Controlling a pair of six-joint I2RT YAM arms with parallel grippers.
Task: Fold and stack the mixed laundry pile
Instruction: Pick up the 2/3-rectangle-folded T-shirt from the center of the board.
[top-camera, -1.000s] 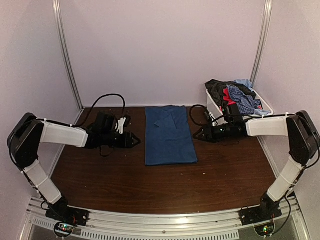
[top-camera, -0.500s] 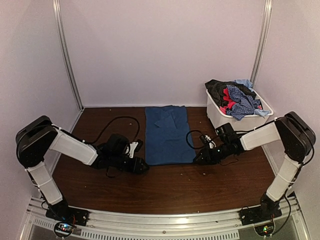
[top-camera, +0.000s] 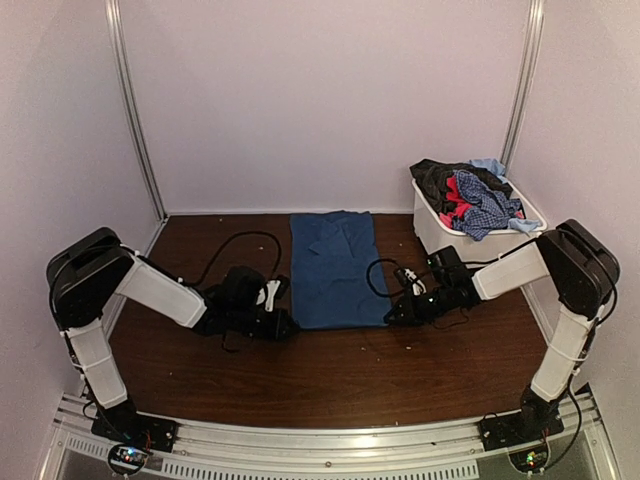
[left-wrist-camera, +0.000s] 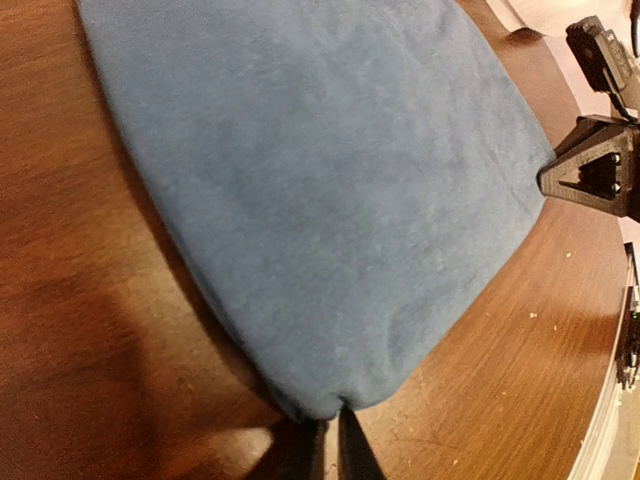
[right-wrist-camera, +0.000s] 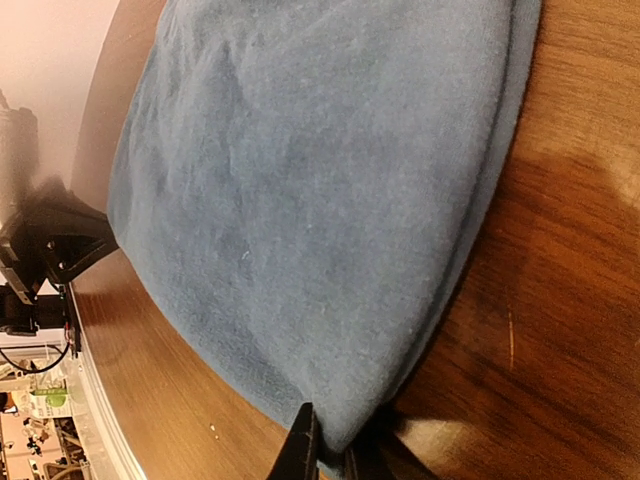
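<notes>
Top view, table: a dark wood table (top-camera: 320, 385) is seen between pale walls, with both arm bases at its near edge.
Top view, dark-blue T-shirt: the dark-blue T-shirt (top-camera: 335, 265) is laid flat at the middle of the table. It is folded into a long strip that runs from the far edge towards the arms.
Top view, laundry pile: the laundry pile (top-camera: 468, 192) is heaped in a white plastic bin (top-camera: 432, 232) at the far right of the table, apart from the T-shirt. Black, red, blue-check and light-blue cloth can be made out in it.
Top view, left fingers: the left fingers (top-camera: 287, 326) are lowered to the table at the strip's near left corner.
Top view, right fingers: the right fingers (top-camera: 391, 318) are lowered to the table at the strip's near right corner. From this height the grip of neither pair can be judged.
Left wrist view, grip: a corner of the T-shirt is gathered to a point and pinched between the left fingers, which are closed almost fully on the cloth.
Left wrist view, surroundings: the rest of the shirt is spread flat on the wood, and the right fingers are seen as a black shape at its opposite edge.
Right wrist view, grip: the shirt's hem is caught between the right fingers, which are drawn nearly together on the fabric.
Right wrist view, surroundings: the cloth is spread smooth across the table, and the left fingers are seen at its other corner.
</notes>
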